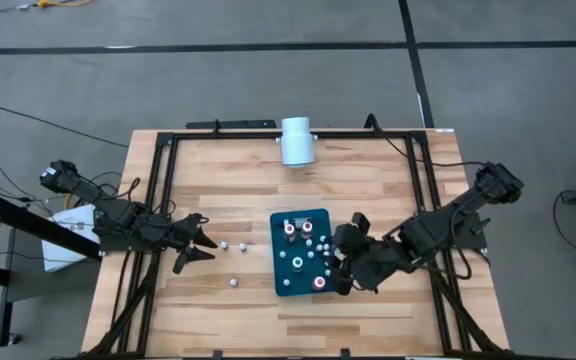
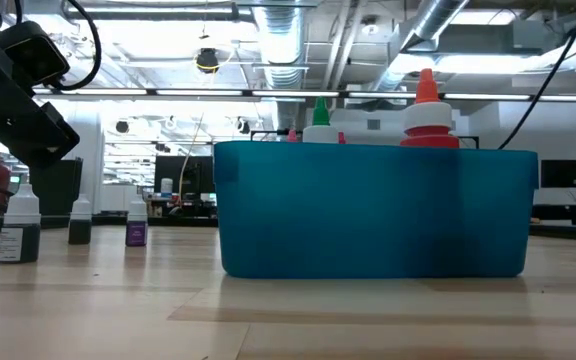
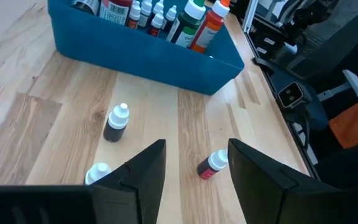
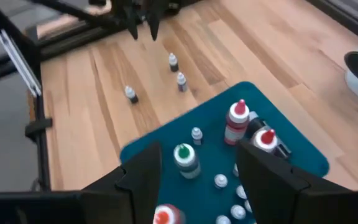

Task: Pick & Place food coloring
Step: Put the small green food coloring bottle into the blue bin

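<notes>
Wood table (image 1: 218, 300): your teal tray (image 1: 286, 286) holds most food coloring bottles (image 1: 290, 229); three bottles (image 1: 224, 244) stand loose w/ left gripper (image 1: 200, 244) beside, fingers spread, empty. Right gripper (image 1: 340, 262) over tray, spread, empty.

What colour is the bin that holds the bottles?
Teal blue. The bin shows best in the low view, with bottle tops poking above its rim.

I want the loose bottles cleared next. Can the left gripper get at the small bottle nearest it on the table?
Probably yes: the left gripper is open, and bare wood lies between it and the small bottle.
</notes>
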{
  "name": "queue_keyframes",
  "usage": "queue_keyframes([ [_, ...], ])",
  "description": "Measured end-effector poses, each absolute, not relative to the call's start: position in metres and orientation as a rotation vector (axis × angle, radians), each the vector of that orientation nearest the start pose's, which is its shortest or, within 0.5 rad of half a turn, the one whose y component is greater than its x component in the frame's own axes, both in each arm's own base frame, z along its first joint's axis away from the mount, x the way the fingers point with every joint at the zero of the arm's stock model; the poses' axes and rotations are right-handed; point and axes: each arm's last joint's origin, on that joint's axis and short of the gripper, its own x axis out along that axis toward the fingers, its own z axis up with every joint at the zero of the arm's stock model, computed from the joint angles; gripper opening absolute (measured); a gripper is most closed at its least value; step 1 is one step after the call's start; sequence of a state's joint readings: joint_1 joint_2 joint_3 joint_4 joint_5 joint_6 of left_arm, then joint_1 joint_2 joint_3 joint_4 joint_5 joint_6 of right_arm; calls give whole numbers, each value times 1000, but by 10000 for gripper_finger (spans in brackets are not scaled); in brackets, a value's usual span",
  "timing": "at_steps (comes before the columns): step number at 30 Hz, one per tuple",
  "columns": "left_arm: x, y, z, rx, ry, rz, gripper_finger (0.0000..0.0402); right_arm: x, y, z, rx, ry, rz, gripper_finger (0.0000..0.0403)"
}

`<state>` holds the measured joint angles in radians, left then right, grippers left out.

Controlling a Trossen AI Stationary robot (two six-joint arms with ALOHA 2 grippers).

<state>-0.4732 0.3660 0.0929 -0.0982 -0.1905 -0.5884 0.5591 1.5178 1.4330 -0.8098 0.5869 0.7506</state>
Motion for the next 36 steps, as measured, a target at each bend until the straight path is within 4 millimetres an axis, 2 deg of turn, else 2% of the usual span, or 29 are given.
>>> queue_keyframes([
  [10,105,-48,155,-465,422,-166,165,272,162,327,255,658,-377,192],
  [16,105,-48,155,-494,425,-159,165,265,156,323,177,675,-462,193],
  [23,105,-46,155,-498,410,-115,165,253,147,316,112,776,-552,189],
  [33,106,-43,155,-434,368,-27,165,217,134,337,37,747,-570,190],
  [36,106,-43,155,-434,368,-25,165,201,126,334,70,707,-549,187],
])
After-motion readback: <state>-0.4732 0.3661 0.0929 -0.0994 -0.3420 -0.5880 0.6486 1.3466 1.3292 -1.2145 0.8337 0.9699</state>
